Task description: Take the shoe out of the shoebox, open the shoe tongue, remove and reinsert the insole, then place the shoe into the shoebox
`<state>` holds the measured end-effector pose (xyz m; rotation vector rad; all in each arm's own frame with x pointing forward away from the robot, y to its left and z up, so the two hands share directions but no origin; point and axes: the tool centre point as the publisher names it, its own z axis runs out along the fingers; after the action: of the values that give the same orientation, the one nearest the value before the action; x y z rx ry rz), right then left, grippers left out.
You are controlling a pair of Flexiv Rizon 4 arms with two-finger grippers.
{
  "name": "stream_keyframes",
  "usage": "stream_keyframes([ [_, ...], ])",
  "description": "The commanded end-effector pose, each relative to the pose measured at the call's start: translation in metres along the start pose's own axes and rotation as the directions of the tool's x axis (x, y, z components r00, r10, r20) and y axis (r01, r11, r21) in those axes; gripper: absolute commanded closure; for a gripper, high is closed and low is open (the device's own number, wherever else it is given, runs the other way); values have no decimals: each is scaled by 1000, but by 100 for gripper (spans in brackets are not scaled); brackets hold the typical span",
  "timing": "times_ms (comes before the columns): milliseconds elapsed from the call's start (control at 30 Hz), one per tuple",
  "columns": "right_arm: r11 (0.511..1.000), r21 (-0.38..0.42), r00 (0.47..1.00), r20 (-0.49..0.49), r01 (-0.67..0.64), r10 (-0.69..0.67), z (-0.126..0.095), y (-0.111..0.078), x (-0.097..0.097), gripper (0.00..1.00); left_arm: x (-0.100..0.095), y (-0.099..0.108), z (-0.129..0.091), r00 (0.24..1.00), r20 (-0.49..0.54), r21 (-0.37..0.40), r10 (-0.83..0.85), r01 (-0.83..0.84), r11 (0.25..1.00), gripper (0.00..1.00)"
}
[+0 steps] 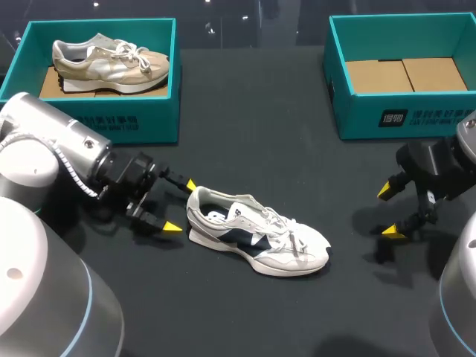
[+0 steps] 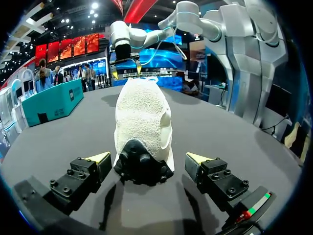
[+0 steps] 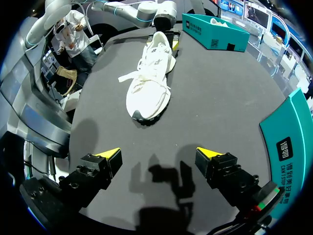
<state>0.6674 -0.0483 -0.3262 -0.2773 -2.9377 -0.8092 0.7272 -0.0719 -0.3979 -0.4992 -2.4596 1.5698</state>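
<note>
Left pincer (image 1: 182, 206), fingers apart, flanks the heel of the shoe (image 1: 256, 232), we judge to steady it; right pincer (image 1: 388, 212) stands open, well apart.

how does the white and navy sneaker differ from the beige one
The white-and-navy lace-up sneaker lies on the black table; the beige-and-white lace-up sneaker sits inside a teal cardboard shoebox. The white-and-navy one lies slanted; the beige one lines up with its box. Both stand on their soles, laced.
</note>
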Motion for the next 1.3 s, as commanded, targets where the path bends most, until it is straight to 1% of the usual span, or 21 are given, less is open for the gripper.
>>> stream_keyframes([
  [33, 1000, 2, 1000, 2, 0, 0, 0, 0, 1, 0, -3, -1, 5, 1000, -5, -1, 1, -1, 1000, 0],
  [333, 1000, 2, 1000, 2, 0, 0, 0, 0, 1, 0, -7, -1, 15, 1000, -15, 2, 4, -4, 1000, 0],
  [800, 1000, 2, 1000, 2, 0, 0, 0, 0, 1, 0, -11, 1, 21, 1000, -25, 7, -9, 9, 1000, 0],
  [1300, 1000, 2, 1000, 2, 0, 0, 0, 0, 1, 0, -6, -4, 36, 999, -47, 17, -13, 14, 1000, 0],
])
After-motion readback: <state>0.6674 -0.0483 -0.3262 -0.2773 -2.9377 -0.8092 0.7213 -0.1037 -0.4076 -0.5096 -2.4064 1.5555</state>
